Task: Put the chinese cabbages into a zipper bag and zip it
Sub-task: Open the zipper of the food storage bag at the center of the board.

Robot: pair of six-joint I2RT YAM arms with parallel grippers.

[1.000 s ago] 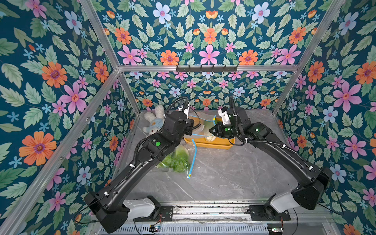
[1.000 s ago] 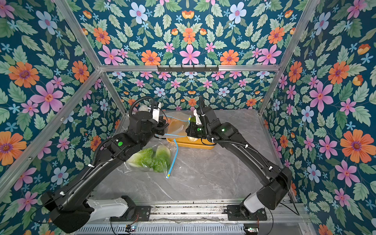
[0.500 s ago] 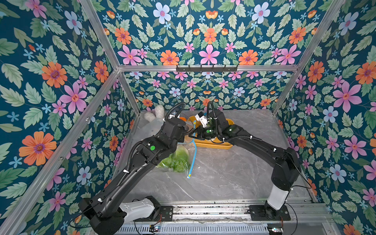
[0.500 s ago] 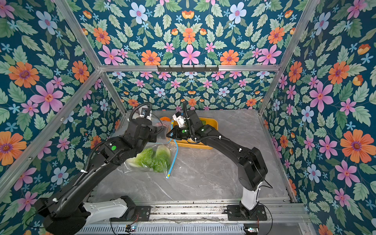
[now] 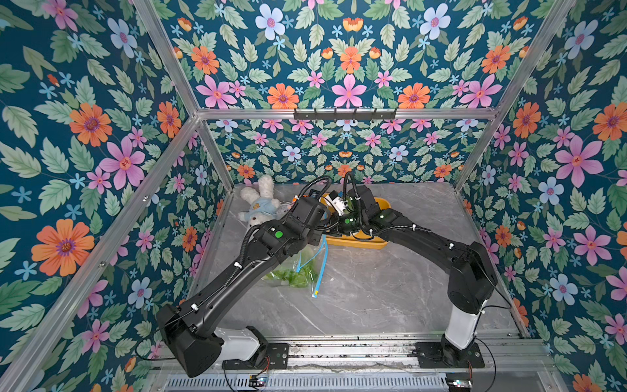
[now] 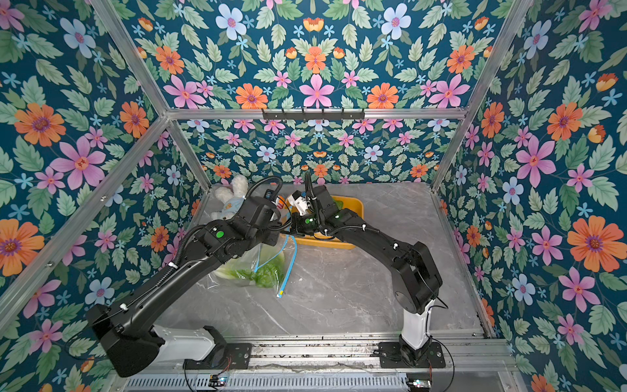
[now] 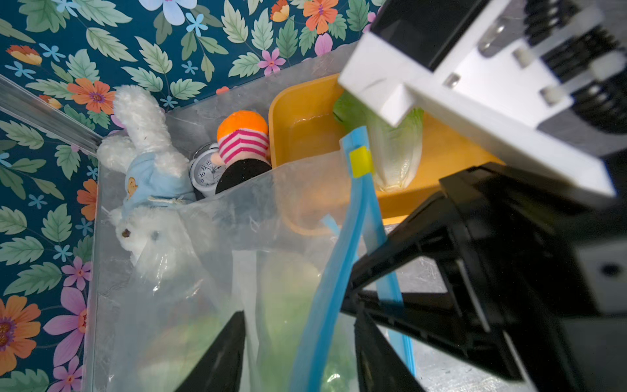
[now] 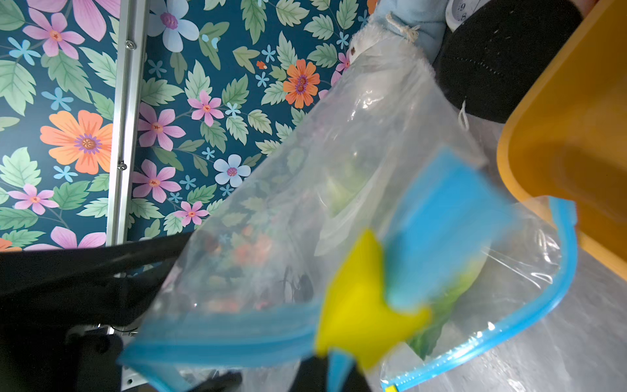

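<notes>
The clear zipper bag [image 5: 305, 264] [image 6: 251, 268] hangs with its mouth raised beside the yellow tray [image 5: 359, 241]. Green-leaved chinese cabbages [image 6: 263, 275] [image 8: 342, 190] show through its plastic. Another cabbage [image 7: 395, 152] lies in the tray. My right gripper [image 8: 334, 373] is shut on the bag's blue zipper strip [image 8: 237, 332], just under the yellow slider [image 8: 359, 305]. My left gripper [image 7: 298, 325] stands open, its fingers on either side of the blue strip [image 7: 325, 271] without touching it. The slider [image 7: 360, 162] sits at the top of that strip.
A white plush rabbit [image 5: 259, 203] [image 7: 146, 169], a small alarm clock [image 7: 205, 169] and a doll in an orange cap [image 7: 242, 139] crowd the back left corner beside the tray [image 7: 305, 112]. Flowered walls close in three sides.
My right arm has swung left from over the tray to the bag's mouth and taken its zipper strip. My left gripper's jaws have parted. The bag's mouth is raised.
</notes>
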